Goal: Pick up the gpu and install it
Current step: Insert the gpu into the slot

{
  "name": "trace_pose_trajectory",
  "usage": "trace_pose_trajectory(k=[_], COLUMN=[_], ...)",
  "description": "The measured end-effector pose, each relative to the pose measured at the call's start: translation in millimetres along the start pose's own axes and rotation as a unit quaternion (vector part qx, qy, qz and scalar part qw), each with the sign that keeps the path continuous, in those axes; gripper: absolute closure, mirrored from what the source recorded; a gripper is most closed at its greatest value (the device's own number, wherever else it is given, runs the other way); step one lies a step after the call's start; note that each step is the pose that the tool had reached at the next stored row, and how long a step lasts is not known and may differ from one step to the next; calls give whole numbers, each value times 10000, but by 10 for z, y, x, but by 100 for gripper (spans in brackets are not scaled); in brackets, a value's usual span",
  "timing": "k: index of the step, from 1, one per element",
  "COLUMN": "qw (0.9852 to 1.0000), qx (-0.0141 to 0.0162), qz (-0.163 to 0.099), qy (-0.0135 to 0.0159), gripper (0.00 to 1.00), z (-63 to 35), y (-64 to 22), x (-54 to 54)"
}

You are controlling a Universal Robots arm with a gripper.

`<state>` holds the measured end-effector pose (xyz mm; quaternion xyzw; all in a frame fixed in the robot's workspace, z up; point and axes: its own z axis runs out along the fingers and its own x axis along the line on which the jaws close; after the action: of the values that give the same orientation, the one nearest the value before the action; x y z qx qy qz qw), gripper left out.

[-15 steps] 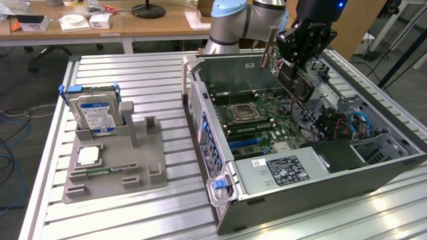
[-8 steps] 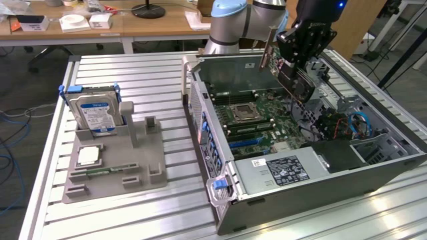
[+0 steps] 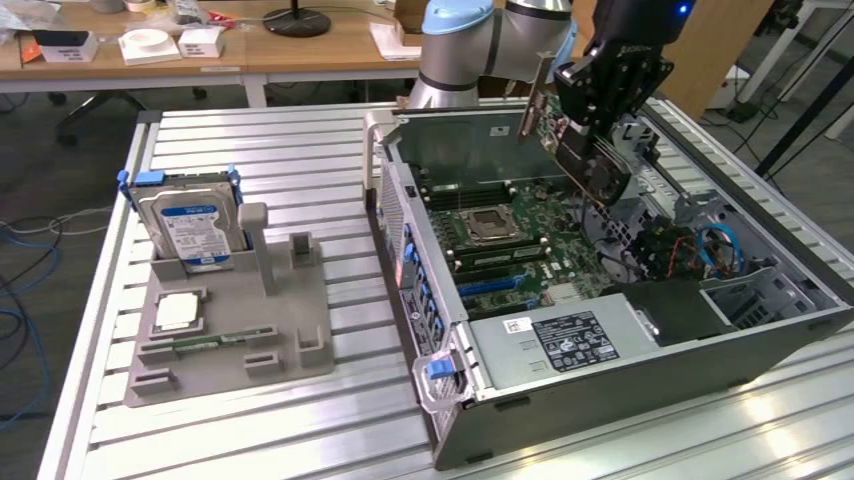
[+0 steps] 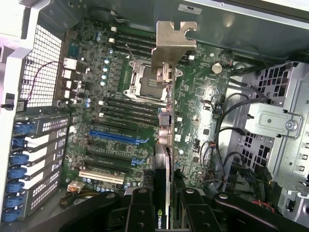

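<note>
Black and green gpu [image 3: 589, 162] [image 4: 164, 159] hangs over the motherboard [image 3: 518, 238] [image 4: 120, 113], drive cage [image 4: 276, 123] close beside.

The gripper [image 3: 601, 120] hides the top of the gpu [image 3: 594, 168], and the arm [image 3: 461, 50] is cut off at the picture's edge.

Bright room light, glare on table [image 3: 767, 415], case [image 3: 561, 425] interior dim

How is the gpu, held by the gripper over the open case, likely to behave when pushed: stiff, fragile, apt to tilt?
Probably stiff: the gpu looks straight edge-on in the gripper. Gripped near one edge, it may tilt if pushed off-centre. Its thin metal bracket seems easy to bend.
</note>
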<state>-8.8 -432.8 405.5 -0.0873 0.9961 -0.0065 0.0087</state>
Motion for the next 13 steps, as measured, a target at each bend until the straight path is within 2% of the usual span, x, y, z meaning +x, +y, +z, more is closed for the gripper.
trace_pose_trajectory(k=[13], qw=[9999], qx=[-2], qz=[-104], qy=[-2], gripper=[74], z=[0], y=[-2], x=[-12])
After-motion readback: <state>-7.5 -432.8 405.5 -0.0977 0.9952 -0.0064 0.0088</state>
